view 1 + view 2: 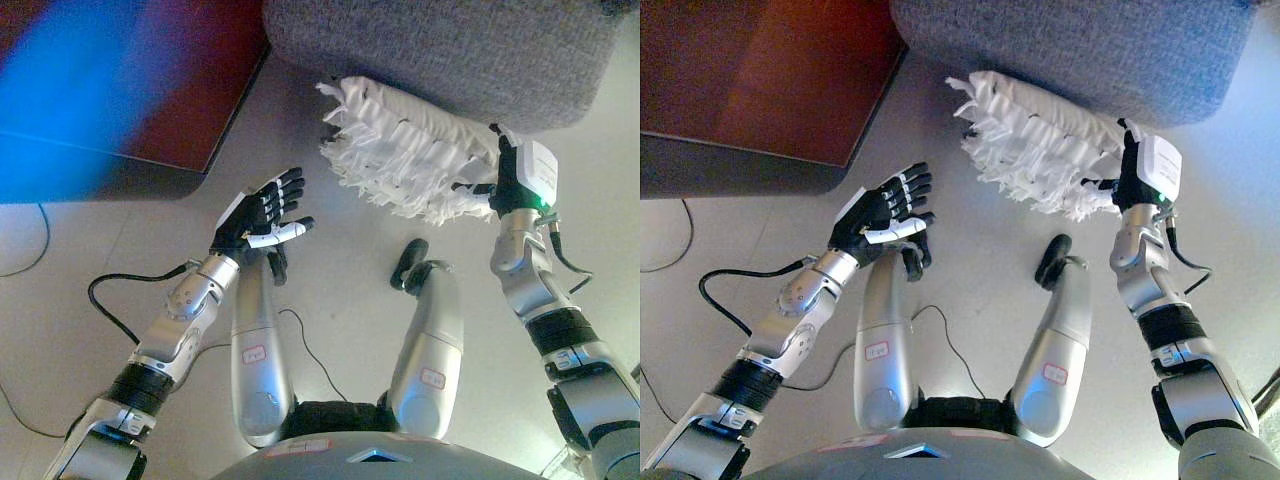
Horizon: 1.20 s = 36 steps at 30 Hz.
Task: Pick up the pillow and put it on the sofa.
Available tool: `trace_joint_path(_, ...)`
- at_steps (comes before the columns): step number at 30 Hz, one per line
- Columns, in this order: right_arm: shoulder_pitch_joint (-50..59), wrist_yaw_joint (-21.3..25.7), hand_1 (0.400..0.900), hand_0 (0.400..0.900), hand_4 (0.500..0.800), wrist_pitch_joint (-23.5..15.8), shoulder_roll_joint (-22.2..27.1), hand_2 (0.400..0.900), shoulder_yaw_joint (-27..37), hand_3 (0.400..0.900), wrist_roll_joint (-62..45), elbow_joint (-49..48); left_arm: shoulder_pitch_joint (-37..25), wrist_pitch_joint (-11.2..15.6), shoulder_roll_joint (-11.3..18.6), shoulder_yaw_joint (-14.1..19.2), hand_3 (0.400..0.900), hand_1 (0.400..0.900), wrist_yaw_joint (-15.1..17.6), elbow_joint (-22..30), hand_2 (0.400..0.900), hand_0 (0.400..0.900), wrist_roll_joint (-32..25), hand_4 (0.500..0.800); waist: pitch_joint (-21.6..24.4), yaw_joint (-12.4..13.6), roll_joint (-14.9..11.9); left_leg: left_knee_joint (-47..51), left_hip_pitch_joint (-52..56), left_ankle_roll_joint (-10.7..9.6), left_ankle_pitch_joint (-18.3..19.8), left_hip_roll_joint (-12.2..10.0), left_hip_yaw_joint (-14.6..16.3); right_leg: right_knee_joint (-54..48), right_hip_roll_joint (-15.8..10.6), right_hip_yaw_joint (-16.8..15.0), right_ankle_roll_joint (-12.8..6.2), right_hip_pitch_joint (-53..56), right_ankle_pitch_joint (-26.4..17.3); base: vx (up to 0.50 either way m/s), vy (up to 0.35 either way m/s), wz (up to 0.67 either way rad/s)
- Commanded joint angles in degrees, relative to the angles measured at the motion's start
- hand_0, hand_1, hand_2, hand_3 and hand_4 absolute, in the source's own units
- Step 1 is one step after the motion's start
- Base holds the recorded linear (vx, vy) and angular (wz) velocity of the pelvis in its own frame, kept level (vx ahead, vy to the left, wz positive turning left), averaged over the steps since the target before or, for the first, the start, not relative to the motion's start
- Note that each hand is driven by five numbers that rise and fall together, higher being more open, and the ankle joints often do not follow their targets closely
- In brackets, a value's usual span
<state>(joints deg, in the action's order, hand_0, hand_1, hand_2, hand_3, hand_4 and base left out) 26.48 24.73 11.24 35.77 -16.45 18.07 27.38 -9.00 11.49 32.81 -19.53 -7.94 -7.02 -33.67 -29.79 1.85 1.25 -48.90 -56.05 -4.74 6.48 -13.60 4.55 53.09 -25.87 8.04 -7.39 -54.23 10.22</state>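
Right hand [503,182] is open at frilly white pillow [405,150] beside grey fabric sofa [450,50]; left hand [262,212] spread open.

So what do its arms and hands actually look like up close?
Both arms are silver-grey metal tubes joined by black ribbed bands near the elbows. The left robot hand is dark, almost black, shaped much like a human hand, with white covers on some fingers. The right robot hand is dark too, seen mostly from its back.
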Motion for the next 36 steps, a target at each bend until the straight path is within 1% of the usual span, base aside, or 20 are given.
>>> trace_joint_path(1,5.55,3.40,0.900,0.900,0.800,0.28,4.36,0.900,1.33,0.900,-2.23,3.68,-0.66,6.36,0.17,0.36,0.900,0.900,-0.84,8.27,0.900,0.900,-2.50,0.800,0.00,2.04,2.69,-6.09,1.31,-1.32,8.70,-4.58,-7.25,-0.67,-3.00,-5.58,-3.05,-4.20,-5.74,0.00,0.090,0.09)
trace_joint_path(3,8.36,3.64,0.900,0.900,0.800,0.97,4.46,0.900,0.75,0.900,-4.89,6.76,-0.96,6.05,0.11,0.27,0.900,0.900,-1.45,8.65,0.900,0.900,-3.16,0.800,0.00,2.74,3.36,-8.95,-1.44,-1.01,9.55,-4.00,-7.87,2.25,-3.25,-6.44,-2.89,-7.19,-4.96,-0.01,0.089,0.12)
trace_joint_path(6,12.77,4.15,0.900,0.900,0.800,1.78,4.44,0.900,-0.16,0.900,-6.13,12.47,-1.47,6.57,-0.09,-0.28,0.900,0.900,-2.57,8.40,0.900,0.900,-4.10,0.800,0.00,3.67,4.38,-13.33,-5.17,-0.59,10.93,-3.03,-8.80,6.43,-3.56,-7.85,-2.68,-11.06,-3.78,-0.01,0.084,0.13)
trace_joint_path(8,16.05,3.36,0.900,0.900,0.800,3.90,4.21,0.900,-1.59,0.900,-7.23,16.69,-2.07,6.59,-0.50,-0.90,0.900,0.900,-3.04,8.03,0.900,0.900,-4.92,0.800,0.00,4.56,5.13,-16.12,-7.83,-0.31,11.85,-2.26,-9.48,8.92,-4.02,-8.73,-2.38,-13.68,-2.91,-0.01,0.071,0.13)
trace_joint_path(11,19.94,3.59,0.900,0.900,0.800,6.08,3.94,0.900,-3.35,0.900,-8.84,21.67,-3.17,5.79,-0.93,-1.69,0.900,0.900,-3.48,7.77,0.900,0.900,-5.72,0.800,0.00,5.36,5.75,-18.90,-10.56,-0.21,12.34,-1.79,-10.10,11.33,-4.66,-9.54,-2.28,-16.19,-2.17,-0.01,0.054,0.12)
trace_joint_path(13,22.44,2.30,0.900,0.900,0.800,7.98,3.73,0.900,-4.33,0.900,-9.25,24.92,-3.64,5.84,-1.30,-2.26,0.900,0.900,-3.90,7.37,0.900,0.900,-6.00,0.800,0.00,5.86,6.21,-19.60,-11.65,-0.16,12.28,-1.60,-10.12,12.17,-4.96,-9.68,-2.21,-17.07,-1.82,-0.01,0.054,0.12)
trace_joint_path(14,23.77,0.49,0.900,0.900,0.800,10.26,3.56,0.900,-5.20,0.900,-9.05,26.80,-3.88,5.65,-1.37,-2.85,0.900,0.900,-3.71,7.20,0.900,0.900,-6.57,0.800,0.00,6.26,6.35,-19.72,-11.99,-0.22,12.12,-1.49,-10.19,12.50,-5.17,-9.60,-2.18,-17.32,-1.72,0.00,0.048,0.11)
trace_joint_path(16,25.22,-2.12,0.900,0.900,0.800,12.80,3.24,0.900,-6.12,0.900,-9.92,29.38,-4.22,5.07,-1.61,-3.20,0.900,0.900,-4.07,6.87,0.900,0.900,-6.87,0.800,0.00,6.80,6.33,-19.51,-12.03,-0.28,11.76,-1.31,-10.33,12.69,-5.52,-9.35,-2.20,-17.28,-1.73,0.01,0.024,0.09)
trace_joint_path(17,25.65,-2.62,0.900,0.900,0.800,13.16,3.19,0.900,-6.35,0.900,-9.83,30.18,-4.29,4.90,-1.67,-3.34,0.900,0.900,-4.10,6.88,0.900,0.900,-6.88,0.800,0.00,6.94,6.31,-19.39,-12.05,-0.32,11.58,-1.27,-10.39,12.62,-5.65,-9.25,-2.22,-17.25,-1.85,0.02,0.000,0.12)
trace_joint_path(18,26.05,-3.50,0.900,0.900,0.800,14.68,2.93,0.900,-6.76,0.900,-10.54,31.15,-4.35,4.42,-1.84,-3.65,0.900,0.900,-4.37,7.07,0.900,0.900,-6.81,0.800,0.00,7.27,6.21,-19.02,-11.90,-0.38,11.18,-1.17,-10.48,12.44,-5.94,-9.01,-2.33,-17.09,-2.16,0.01,-0.013,0.13)
trace_joint_path(20,26.62,-5.74,0.900,0.900,0.800,16.50,2.34,0.900,-6.68,0.900,-10.24,32.28,-4.29,3.85,-1.86,-3.86,0.900,0.900,-5.04,7.18,0.900,0.900,-6.80,0.800,0.00,7.67,6.12,-18.94,-11.91,-0.59,10.70,-1.21,-10.68,12.46,-6.28,-8.68,-2.46,-16.92,-2.51,0.03,-0.025,0.15)
trace_joint_path(21,26.73,-6.15,0.575,0.575,0.605,17.04,1.96,0.575,-6.83,0.575,-11.57,32.58,-4.17,3.61,-1.88,-4.08,0.900,0.900,-5.12,7.27,0.900,0.900,-6.76,0.800,0.00,7.81,6.08,-18.90,-11.74,-0.70,10.47,-1.24,-10.73,12.65,-6.33,-8.66,-2.51,-16.77,-2.58,0.04,-0.019,0.11)
trace_joint_path(22,27.11,-6.72,0.400,0.400,0.500,17.73,1.65,0.400,-6.84,0.400,-11.80,32.59,-4.15,3.29,-2.00,-4.16,0.900,0.900,-5.19,7.32,0.900,0.900,-6.72,0.800,0.00,7.94,6.03,-19.09,-11.72,-0.78,10.34,-1.28,-10.83,13.08,-6.35,-8.70,-2.49,-16.70,-2.45,0.05,-0.007,0.08)
trace_joint_path(23,27.27,-7.51,0.400,0.400,0.500,18.23,1.20,0.400,-6.76,0.400,-11.91,32.61,-4.17,2.50,-2.16,-4.05,0.900,0.900,-5.22,7.63,0.900,0.900,-6.58,0.800,0.00,8.06,6.00,-19.25,-11.59,-0.93,10.24,-1.30,-10.99,13.59,-6.37,-8.82,-2.52,-16.57,-2.24,0.06,-0.005,0.11)
trace_joint_path(24,27.09,-6.82,0.400,0.400,0.500,17.12,0.81,0.400,-6.49,0.400,-13.74,32.49,-4.12,1.87,-2.08,-4.17,0.900,0.900,-5.19,7.90,0.900,0.900,-6.63,0.800,0.00,8.11,6.00,-19.50,-11.39,-0.96,10.24,-1.29,-11.18,14.01,-6.45,-8.98,-2.53,-16.42,-2.09,0.06,0.000,0.11)
trace_joint_path(26,27.42,-6.23,0.400,0.400,0.500,16.78,-0.16,0.400,-6.04,0.400,-15.67,31.75,-4.21,1.56,-2.44,-4.59,0.900,0.900,-4.54,7.71,0.900,0.900,-6.65,0.800,0.00,8.09,5.81,-19.71,-11.07,-1.09,10.22,-1.28,-11.34,14.62,-6.33,-9.15,-2.54,-16.24,-1.76,0.05,0.017,0.05)
trace_joint_path(31,26.71,-2.84,0.400,0.400,0.500,14.94,-1.10,0.400,-4.36,0.400,-18.89,29.63,-4.60,1.14,-2.93,-5.07,0.900,0.900,-3.20,7.99,0.900,0.900,-6.56,0.800,0.00,7.97,5.28,-18.11,-9.41,-1.31,9.83,-1.44,-10.95,13.49,-6.30,-8.55,-2.79,-14.80,-2.17,0.01,0.004,0.00)
trace_joint_path(33,26.61,-1.28,0.400,0.400,0.500,14.26,-1.55,0.400,-3.88,0.400,-19.08,29.39,-4.97,1.36,-3.25,-5.27,0.900,0.900,-2.79,7.67,0.900,0.900,-6.21,0.800,0.00,7.95,5.13,-16.59,-8.32,-1.40,9.37,-1.74,-10.60,12.36,-6.24,-7.97,-2.90,-13.73,-2.63,0.00,0.000,0.00)
trace_joint_path(36,26.63,1.79,0.400,0.400,0.500,12.19,-2.08,0.400,-3.40,0.400,-20.32,29.34,-5.74,1.29,-3.96,-5.70,0.900,0.900,-1.18,6.95,0.900,0.900,-6.28,0.800,0.00,7.85,4.98,-14.49,-6.55,-1.39,8.69,-2.10,-10.07,11.03,-6.14,-7.23,-2.97,-12.07,-3.16,0.00,0.000,0.00)
